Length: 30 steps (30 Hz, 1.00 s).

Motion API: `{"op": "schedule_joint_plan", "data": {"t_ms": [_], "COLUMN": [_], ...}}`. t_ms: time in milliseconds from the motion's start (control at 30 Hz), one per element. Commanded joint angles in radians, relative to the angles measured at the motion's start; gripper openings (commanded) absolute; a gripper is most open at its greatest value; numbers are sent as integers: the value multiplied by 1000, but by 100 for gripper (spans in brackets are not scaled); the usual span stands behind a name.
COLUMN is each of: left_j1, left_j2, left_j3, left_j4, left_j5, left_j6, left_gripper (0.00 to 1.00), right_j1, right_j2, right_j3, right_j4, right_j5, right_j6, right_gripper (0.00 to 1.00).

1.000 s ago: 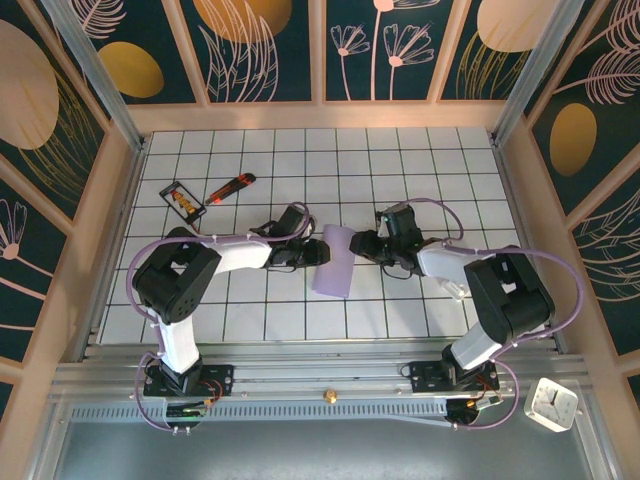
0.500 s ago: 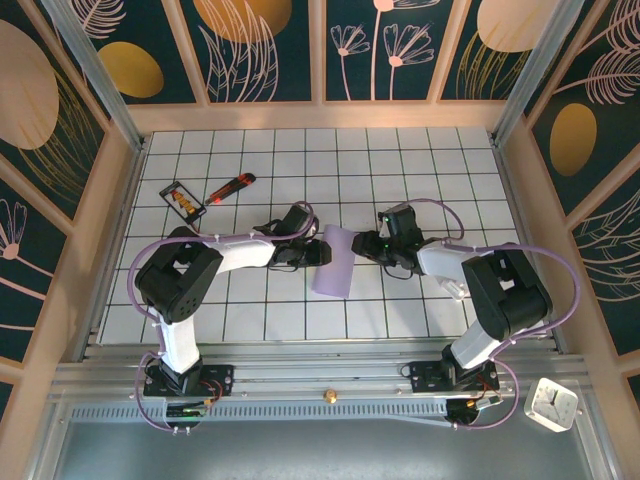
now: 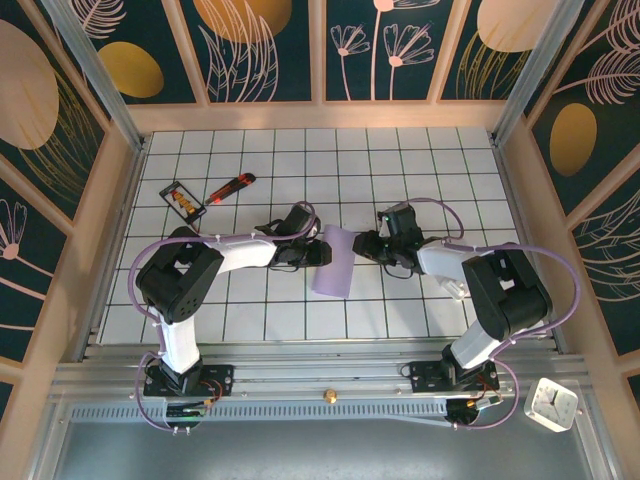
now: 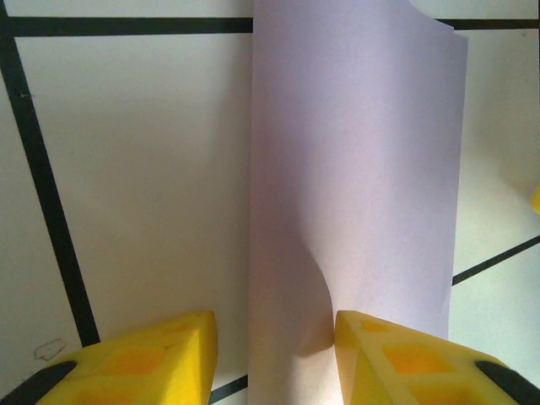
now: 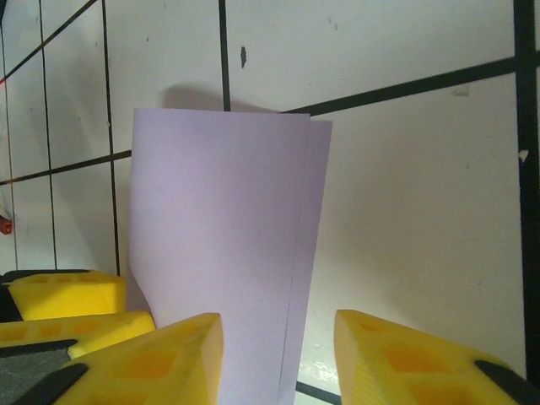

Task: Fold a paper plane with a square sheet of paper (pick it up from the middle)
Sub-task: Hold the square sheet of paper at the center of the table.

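Observation:
The square sheet of paper (image 3: 333, 265) lies on the white grid table, folded in half into a long pale lavender rectangle, not a paper plane shape. My left gripper (image 3: 320, 250) sits low at its left edge. In the left wrist view its jaws (image 4: 274, 354) stand open across that edge, and the upper layer (image 4: 354, 169) curls up against the right finger (image 4: 405, 359). My right gripper (image 3: 361, 245) is at the opposite edge. Its jaws (image 5: 278, 354) are open over the paper (image 5: 219, 236), where the two layers' edges lie slightly offset.
A red-orange utility knife (image 3: 231, 187) and a small black-framed card (image 3: 183, 199) lie at the back left. Wooden walls (image 3: 120, 190) enclose the table. The left gripper's yellow fingers (image 5: 63, 295) show close by in the right wrist view.
The right gripper drew back slightly from the paper, then returned to its right edge with narrower jaws. The left gripper and the paper stayed nearly still.

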Motion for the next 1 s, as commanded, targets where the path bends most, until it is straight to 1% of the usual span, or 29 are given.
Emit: {"op": "schedule_joint_plan", "data": {"t_ms": [0,133,300,500,967], "left_j1": [-38,-39,-38,-40,-42], "left_j2": [75,78,80,85,102], "left_j3": [-3,-3,-1,6,20], "left_j4": [-20,-19,-17,-20,-26], "left_j5": [49,43,47,48,48], "left_j6": [3,-3,-9,-7,-8], "left_gripper": [43,43,43,43,45], "right_j1": [-11,-17,-27,-40,-61], "right_j2": [-24,-41,-61,-78,-90], "right_j3": [28,24,20,34,22], "right_j4": [-58,-85,-100,-133,-128], "right_j5": [45,63,70,90,76], "right_j6": [-47,-62,-61,-78,-80], "right_gripper": [34,22,1,0,0]}}
